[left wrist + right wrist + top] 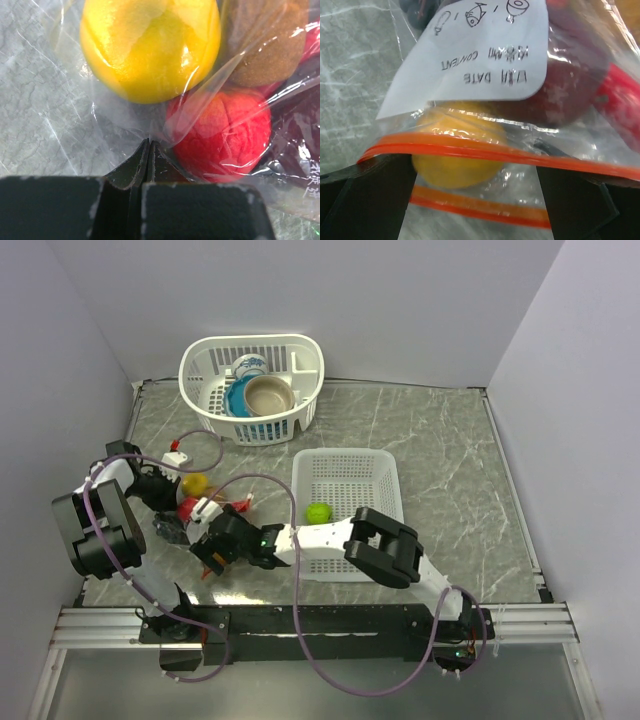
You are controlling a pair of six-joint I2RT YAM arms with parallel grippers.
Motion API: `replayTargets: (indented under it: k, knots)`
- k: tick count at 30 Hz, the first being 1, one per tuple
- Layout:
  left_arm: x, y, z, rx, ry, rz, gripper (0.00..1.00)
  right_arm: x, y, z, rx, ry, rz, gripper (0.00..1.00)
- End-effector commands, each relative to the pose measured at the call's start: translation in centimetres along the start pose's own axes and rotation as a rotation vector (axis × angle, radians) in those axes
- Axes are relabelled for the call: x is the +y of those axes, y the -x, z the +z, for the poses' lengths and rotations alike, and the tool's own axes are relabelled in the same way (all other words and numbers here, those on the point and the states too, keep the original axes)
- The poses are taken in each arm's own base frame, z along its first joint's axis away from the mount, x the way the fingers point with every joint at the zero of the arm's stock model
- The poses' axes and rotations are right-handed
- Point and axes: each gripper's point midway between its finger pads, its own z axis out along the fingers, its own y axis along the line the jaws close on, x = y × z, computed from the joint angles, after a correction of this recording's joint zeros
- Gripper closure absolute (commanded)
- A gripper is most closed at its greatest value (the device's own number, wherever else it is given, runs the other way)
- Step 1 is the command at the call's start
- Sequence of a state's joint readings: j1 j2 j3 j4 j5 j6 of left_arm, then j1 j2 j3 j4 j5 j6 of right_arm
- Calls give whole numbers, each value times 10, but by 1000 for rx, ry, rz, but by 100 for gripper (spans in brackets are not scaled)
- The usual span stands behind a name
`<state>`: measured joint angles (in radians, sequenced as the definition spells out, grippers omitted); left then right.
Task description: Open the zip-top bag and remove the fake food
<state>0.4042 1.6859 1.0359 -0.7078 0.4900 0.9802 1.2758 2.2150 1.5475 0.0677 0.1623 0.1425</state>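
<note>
Left gripper (pixel 148 148): jaws together, pinching the clear film of the bag (pixel 480 60), which lies on the table (pixel 450 460) at near left, between both grippers. In the bag: yellow fruit (pixel 150 45), red apple (pixel 220 135), brown fruit (pixel 265 45). Right gripper (pixel 477 172): jaws wide apart, orange zip strip (pixel 495 152) crossing between them, not clamped. Near basket (pixel 345 462): one lime (pixel 318 512). Far basket (pixel 250 345): three bowls (pixel 262 395).

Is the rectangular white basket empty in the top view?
No, a green lime lies inside the rectangular white basket.
</note>
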Motion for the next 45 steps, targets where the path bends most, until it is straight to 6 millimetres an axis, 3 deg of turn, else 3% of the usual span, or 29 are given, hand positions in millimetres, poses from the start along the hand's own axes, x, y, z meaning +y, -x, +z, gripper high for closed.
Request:
replayTargets:
  k: [1, 6, 9, 10, 13, 17, 21, 23, 24, 26, 27, 28, 30, 32, 33, 34, 36, 38, 39, 40, 42, 45]
  knots:
    - [1, 8, -7, -8, -5, -2, 99, 10, 19, 8, -29, 20, 40, 0]
    - [-1, 9, -10, -7, -1, 12, 99, 1, 20, 6, -60, 18, 70, 5]
    - [-1, 8, -10, -5, -2, 9, 99, -2, 21, -3, -83, 21, 66, 24]
    - [-2, 7, -9, -2, -4, 6, 99, -3, 29, -10, -105, 21, 69, 36]
    - [-1, 4, -6, 5, -3, 0, 99, -9, 40, -26, -141, -1, 59, 53]
    - [2, -2, -3, 27, 6, -2, 99, -25, 48, -55, -167, -60, 46, 53]
    - [9, -2, -6, 12, 7, -31, 99, -53, 56, -112, -228, -151, 61, 53]
    - [16, 2, -8, 3, 17, -48, 99, -76, 56, -130, -247, -216, 93, 54]
    - [17, 3, -9, 1, 22, -48, 99, -85, 57, -146, -264, -234, 110, 60]
    - [18, 5, -11, -7, 30, -47, 99, -108, 51, -161, -265, -291, 177, 70]
    - [17, 6, -11, -9, 31, -46, 99, -132, 49, -173, -271, -325, 223, 81]
    - [15, 6, -12, -9, 34, -45, 99, -142, 46, -178, -272, -335, 287, 86]
    - [13, 5, -10, -3, 38, -39, 99, -179, 25, -193, -250, -426, 368, 90]
    - [10, 5, -10, -1, 38, -36, 99, -195, 9, -199, -233, -465, 387, 71]
    - [7, 4, -8, 0, 32, -37, 99, -206, -3, -203, -223, -494, 401, 47]
    - [6, 5, -8, -1, 31, -39, 99, -211, -9, -204, -213, -506, 414, 36]
    - [1, 6, -5, -2, 22, -34, 99, -223, -20, -205, -166, -581, 429, 0]
    - [-1, 9, -4, -3, 22, -30, 99, -227, -22, -207, -136, -633, 398, 0]
    - [-1, 10, -5, -4, 24, -30, 99, -231, -12, -212, -161, -679, 381, 0]
    - [-2, 11, -5, -5, 23, -28, 99, -220, 1, -215, -189, -682, 320, 0]
    - [-2, 15, -6, -7, 25, -24, 99, -217, 31, -234, -305, -763, 283, 0]
    - [-2, 18, -10, -12, 32, -22, 99, -203, 42, -214, -334, -661, 404, 2]
